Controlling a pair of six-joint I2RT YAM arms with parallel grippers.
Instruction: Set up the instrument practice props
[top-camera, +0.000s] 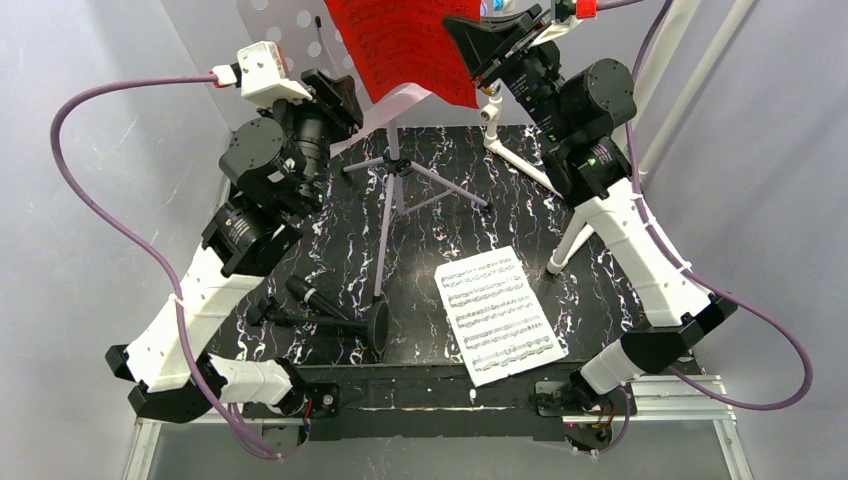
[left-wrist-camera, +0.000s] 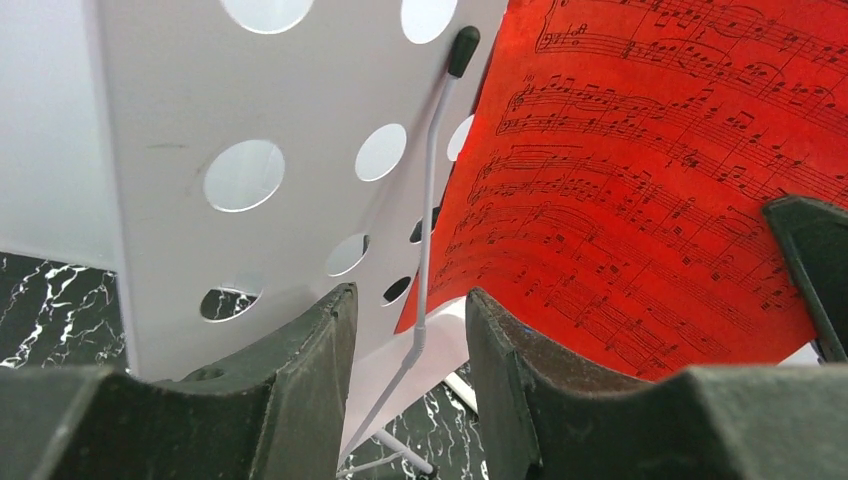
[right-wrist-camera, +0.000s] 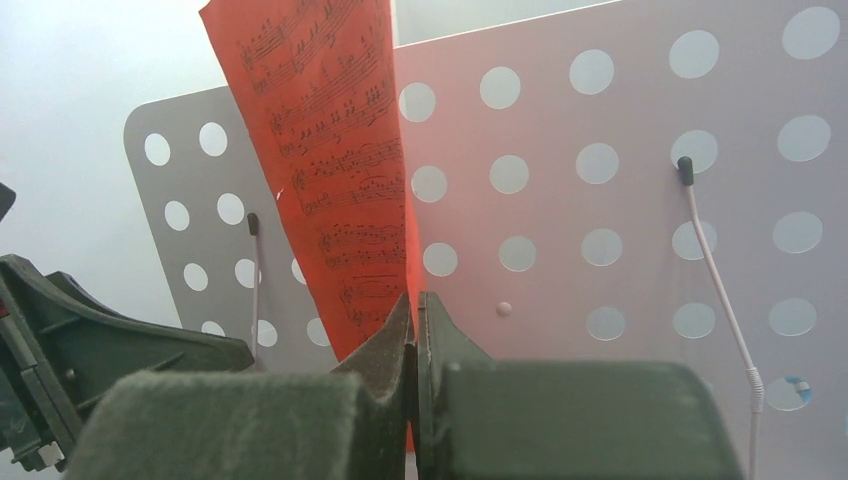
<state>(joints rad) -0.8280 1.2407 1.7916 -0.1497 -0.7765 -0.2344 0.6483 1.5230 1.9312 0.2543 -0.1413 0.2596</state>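
The red page (top-camera: 400, 45) is cropped at top.

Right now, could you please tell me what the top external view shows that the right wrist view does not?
Only the top external view shows the white sheet-music page lying flat on the table, the microphone lying on its side, and the tripod legs. Only the right wrist view shows the right-hand wire page holder on the lilac music stand, and the right gripper shut on the red page at its right edge. Both show the red page, the stand and that gripper.
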